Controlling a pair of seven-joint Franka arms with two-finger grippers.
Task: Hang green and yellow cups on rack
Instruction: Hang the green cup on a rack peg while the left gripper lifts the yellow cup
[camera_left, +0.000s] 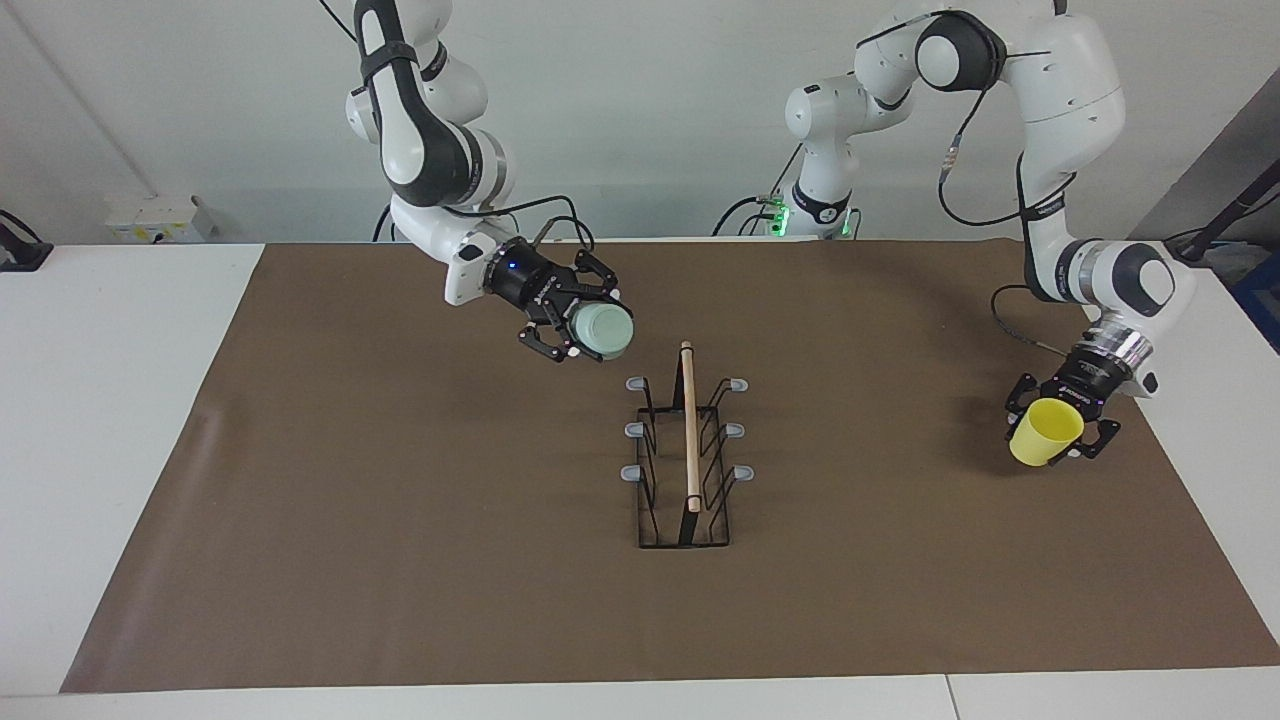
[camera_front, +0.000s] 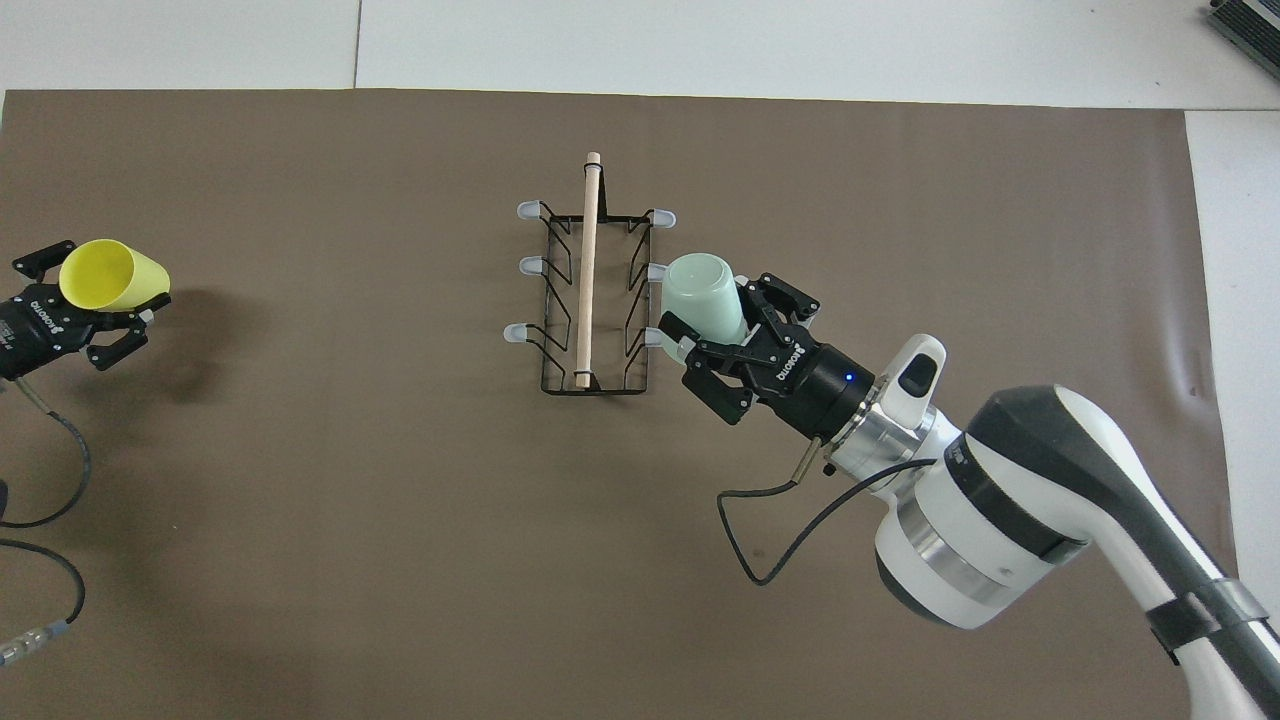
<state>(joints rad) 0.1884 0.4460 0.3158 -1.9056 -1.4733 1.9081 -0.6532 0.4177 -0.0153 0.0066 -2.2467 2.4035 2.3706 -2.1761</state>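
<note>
My right gripper (camera_left: 578, 332) is shut on the pale green cup (camera_left: 602, 332) and holds it on its side in the air. It is over the mat, beside the rack's (camera_left: 688, 452) prongs on the right arm's side. In the overhead view the green cup (camera_front: 703, 288) overlaps the two prongs of that side nearest the robots, and the right gripper (camera_front: 716, 325) grips it. The rack (camera_front: 590, 290) is a black wire frame with a wooden rod, and nothing hangs on it. My left gripper (camera_left: 1062, 438) is shut on the yellow cup (camera_left: 1046, 432), low over the mat at the left arm's end. It also shows in the overhead view (camera_front: 82, 302) with the yellow cup (camera_front: 105, 275).
A brown mat (camera_left: 400, 550) covers most of the white table (camera_left: 110, 420). The right arm's cable (camera_front: 770, 540) hangs in a loop below its wrist. The left arm's cable (camera_front: 55, 500) trails over the mat near its end.
</note>
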